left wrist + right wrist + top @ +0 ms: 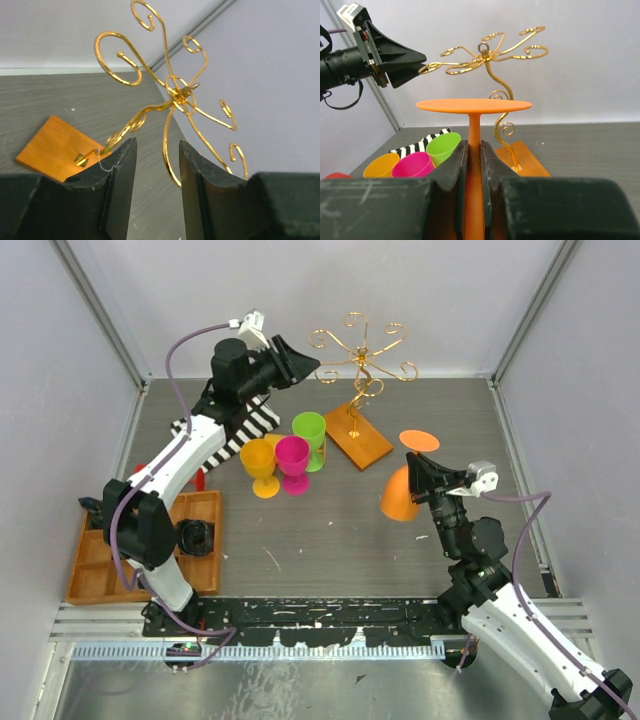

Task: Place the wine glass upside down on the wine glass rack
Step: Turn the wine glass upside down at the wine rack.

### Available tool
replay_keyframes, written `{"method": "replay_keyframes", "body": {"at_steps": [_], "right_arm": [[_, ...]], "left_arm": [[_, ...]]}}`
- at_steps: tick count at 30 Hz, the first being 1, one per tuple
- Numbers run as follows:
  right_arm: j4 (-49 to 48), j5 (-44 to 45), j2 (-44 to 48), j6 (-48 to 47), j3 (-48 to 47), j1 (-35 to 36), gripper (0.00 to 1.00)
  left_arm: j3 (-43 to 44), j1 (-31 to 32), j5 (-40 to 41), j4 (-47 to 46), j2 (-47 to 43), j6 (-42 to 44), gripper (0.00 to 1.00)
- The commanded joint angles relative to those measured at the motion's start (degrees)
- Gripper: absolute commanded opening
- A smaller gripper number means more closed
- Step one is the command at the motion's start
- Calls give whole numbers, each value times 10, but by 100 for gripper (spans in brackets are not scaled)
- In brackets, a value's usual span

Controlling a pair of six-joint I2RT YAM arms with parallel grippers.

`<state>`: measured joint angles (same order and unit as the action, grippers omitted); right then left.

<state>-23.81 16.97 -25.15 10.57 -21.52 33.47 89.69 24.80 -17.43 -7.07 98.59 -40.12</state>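
The right claw (474, 152) is clamped on the stem of the orange wine glass (474, 105) at lower centre of the right wrist view, with the stem vertical and the foot on top. The wine glass rack (492, 55) stands beyond, upper centre, and its curled arms sit higher than the foot. Farther off at upper left, the left claw (157, 160) has its jaws apart, with one gold arm between them.

My left claw (310, 365) crowds the wine glass rack (358, 440) on its left side, one curl between its spread fingers. Green glass (309, 430), pink glass (293, 455) and yellow glass (260, 462) block the table (330, 540) left of its base. Right of the rack the air lies open up to the orange wine glass (474, 105) pinched in my right claw (418, 478).
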Motion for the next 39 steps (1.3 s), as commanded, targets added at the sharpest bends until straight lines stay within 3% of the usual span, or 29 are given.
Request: {"method": "replay_keyframes", "body": {"at_steps": [1, 13, 32, 39], "right_arm": [[-140, -12, -23, -62, 3, 0, 1], [-184, -31, -98, -83, -25, -1, 1], [-185, -39, -125, -98, -45, -1, 1], [-280, -40, -213, -163, -56, -1, 1]], "left_arm": [[-3, -5, -72, -96, 5, -72, 45], [-13, -5, -69, -72, 17, -55, 36], [-26, -5, -66, -44, 13, -50, 35], [-24, -5, -75, -38, 15, -55, 28]]}}
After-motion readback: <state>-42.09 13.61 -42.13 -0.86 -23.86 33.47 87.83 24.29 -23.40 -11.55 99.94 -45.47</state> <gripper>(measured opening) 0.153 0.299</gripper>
